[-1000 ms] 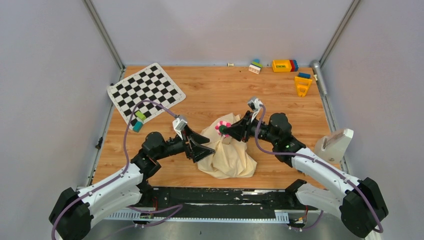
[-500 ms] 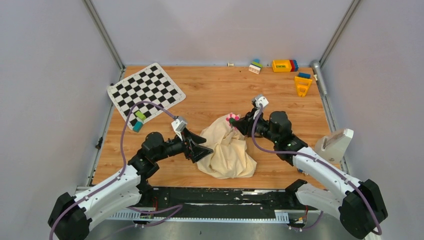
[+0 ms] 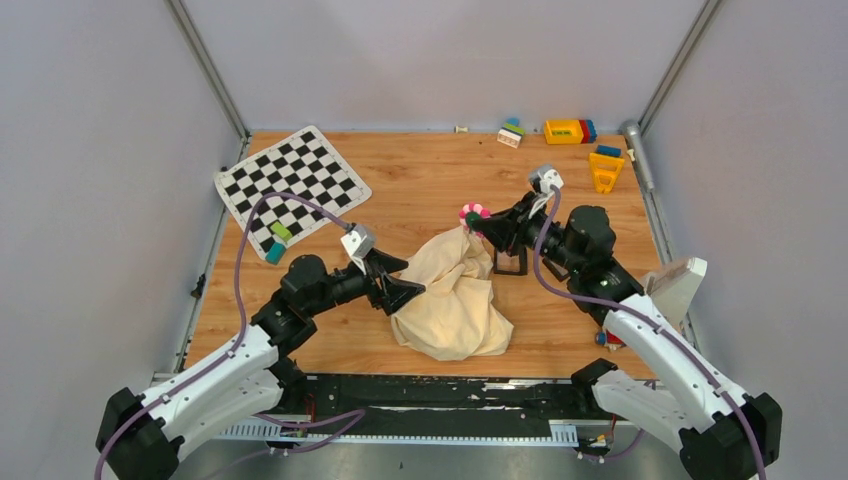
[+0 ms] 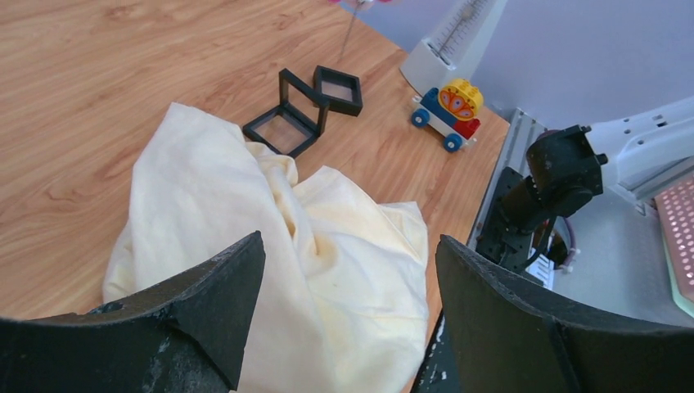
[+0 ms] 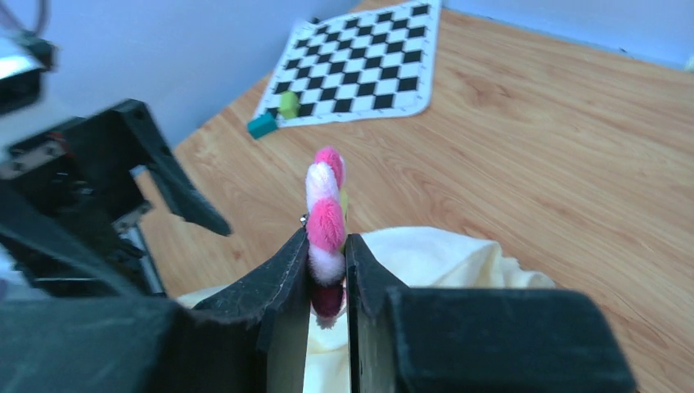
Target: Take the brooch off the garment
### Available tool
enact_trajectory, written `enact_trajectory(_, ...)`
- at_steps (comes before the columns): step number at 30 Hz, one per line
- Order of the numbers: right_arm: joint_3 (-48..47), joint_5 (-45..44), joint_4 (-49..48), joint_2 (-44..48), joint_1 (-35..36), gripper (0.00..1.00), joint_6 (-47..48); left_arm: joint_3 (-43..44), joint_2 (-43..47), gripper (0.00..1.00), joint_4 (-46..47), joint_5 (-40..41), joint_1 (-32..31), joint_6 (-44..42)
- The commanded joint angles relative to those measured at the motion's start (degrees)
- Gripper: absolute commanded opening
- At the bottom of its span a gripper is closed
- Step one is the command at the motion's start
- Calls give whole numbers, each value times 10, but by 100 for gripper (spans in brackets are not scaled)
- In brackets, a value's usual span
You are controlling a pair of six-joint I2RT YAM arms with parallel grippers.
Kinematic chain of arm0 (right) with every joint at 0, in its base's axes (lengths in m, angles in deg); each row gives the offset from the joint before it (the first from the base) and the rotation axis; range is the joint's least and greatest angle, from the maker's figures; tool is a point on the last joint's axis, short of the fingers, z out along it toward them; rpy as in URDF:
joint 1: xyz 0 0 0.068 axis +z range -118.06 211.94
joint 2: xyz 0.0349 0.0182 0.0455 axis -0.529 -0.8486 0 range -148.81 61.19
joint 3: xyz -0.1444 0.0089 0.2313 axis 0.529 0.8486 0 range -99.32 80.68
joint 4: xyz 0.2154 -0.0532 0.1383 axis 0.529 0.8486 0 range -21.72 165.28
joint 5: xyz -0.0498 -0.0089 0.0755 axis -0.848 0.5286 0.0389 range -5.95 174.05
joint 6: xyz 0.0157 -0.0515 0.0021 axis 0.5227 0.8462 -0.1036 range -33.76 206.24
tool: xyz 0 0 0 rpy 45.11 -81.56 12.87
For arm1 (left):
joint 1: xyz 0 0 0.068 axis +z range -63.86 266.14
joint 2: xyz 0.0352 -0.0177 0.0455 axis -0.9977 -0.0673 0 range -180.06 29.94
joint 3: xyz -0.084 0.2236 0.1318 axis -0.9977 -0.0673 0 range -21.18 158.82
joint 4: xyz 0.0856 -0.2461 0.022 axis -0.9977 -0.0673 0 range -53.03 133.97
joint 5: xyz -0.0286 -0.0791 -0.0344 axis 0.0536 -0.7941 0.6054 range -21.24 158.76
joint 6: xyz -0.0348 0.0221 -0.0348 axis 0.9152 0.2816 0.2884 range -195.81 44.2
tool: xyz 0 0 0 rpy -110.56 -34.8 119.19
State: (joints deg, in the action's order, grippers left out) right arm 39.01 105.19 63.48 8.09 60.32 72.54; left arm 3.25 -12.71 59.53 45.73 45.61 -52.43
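Fingers [image 5: 278, 282] of the right gripper [image 5: 327, 237] pinch the brooch [image 5: 324, 187] edge-on, at the far tip of the cream cloth [image 3: 455, 300]; the left gripper [image 4: 350, 246] gapes over the cloth's left side, gripping nothing; a black frame [image 3: 510, 262] stands just beside.

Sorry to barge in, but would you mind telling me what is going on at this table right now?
The right tool is shut on the small pink flower brooch and holds it just above the far corner of the cream garment. The left tool is open beside the garment's left edge and grips nothing. These views do not show whether the pin is fully free of the cloth.
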Motion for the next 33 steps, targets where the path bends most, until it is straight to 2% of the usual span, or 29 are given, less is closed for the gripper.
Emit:
enact_trajectory(1,-68,116,34,17,-2,0,-62,28,-9,84,37,14,-1,-65)
enact_trajectory(5,-95,218,46,2,-2,0,-108,41,-39,85,69,7,-1,-87)
enact_trajectory(10,-103,293,34,-21,-2,0,-162,66,-76,86,75,-3,-1,-98)
enact_trajectory(19,-78,306,-21,-33,-2,0,-197,93,-120,87,114,-28,-1,-97)
enact_trajectory(25,-70,310,-63,-39,-2,0,-222,92,-153,88,177,-75,-2,-68)
enact_trajectory(33,-59,310,-99,-53,-1,0,-238,87,-175,89,246,-99,-2,-27)
